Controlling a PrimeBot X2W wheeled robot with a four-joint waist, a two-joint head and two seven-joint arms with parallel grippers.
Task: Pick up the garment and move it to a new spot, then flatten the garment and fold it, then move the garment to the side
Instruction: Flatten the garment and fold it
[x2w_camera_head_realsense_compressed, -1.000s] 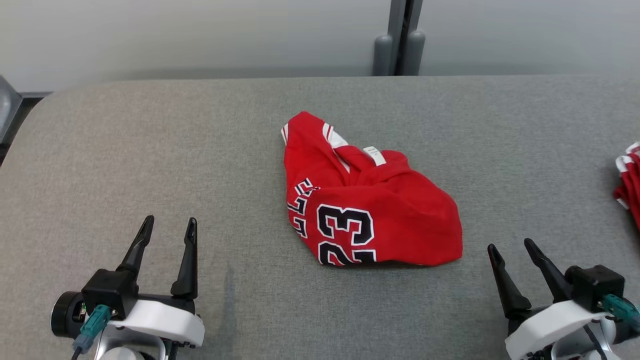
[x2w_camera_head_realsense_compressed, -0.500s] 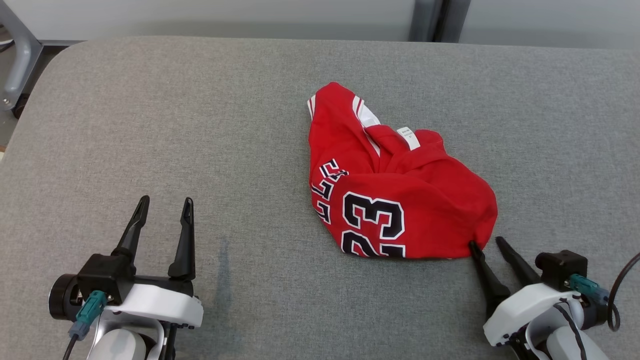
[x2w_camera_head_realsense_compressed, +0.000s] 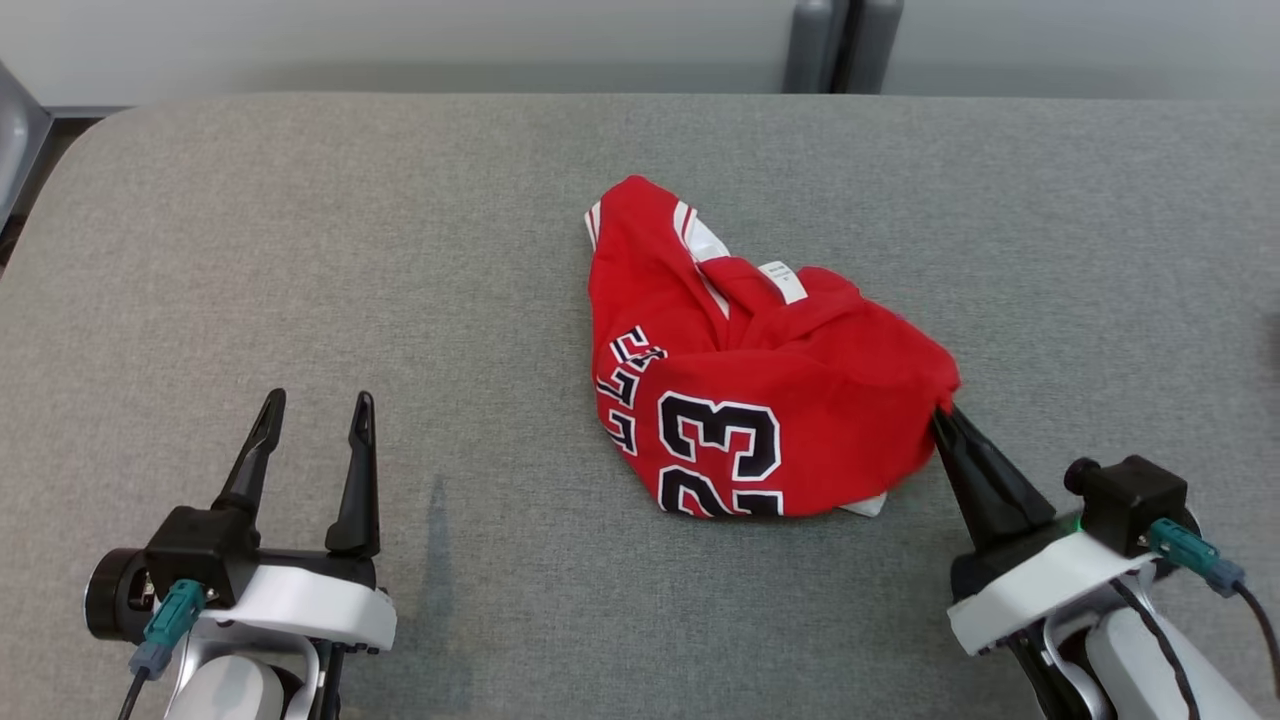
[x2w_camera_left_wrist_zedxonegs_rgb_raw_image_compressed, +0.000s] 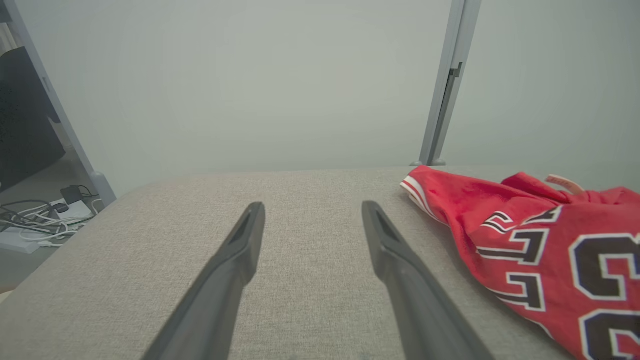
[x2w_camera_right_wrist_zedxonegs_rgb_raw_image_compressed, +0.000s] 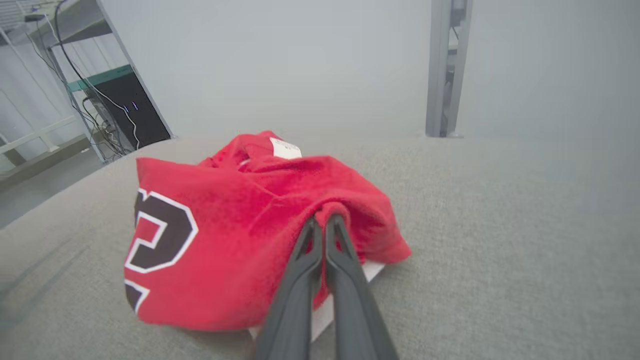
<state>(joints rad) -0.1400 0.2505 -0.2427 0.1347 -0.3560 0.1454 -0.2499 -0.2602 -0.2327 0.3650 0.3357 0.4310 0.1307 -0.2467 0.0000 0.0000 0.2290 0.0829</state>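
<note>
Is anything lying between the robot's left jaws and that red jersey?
No: just bare grey tabletop between the left jaws and the red jersey, clearest in the head view.

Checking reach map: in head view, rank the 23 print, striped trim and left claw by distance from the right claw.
1. 23 print, just left of the right claw, on the jersey it grips.
2. Striped trim, at the jersey's far end.
3. Left claw, far left, open.
</note>
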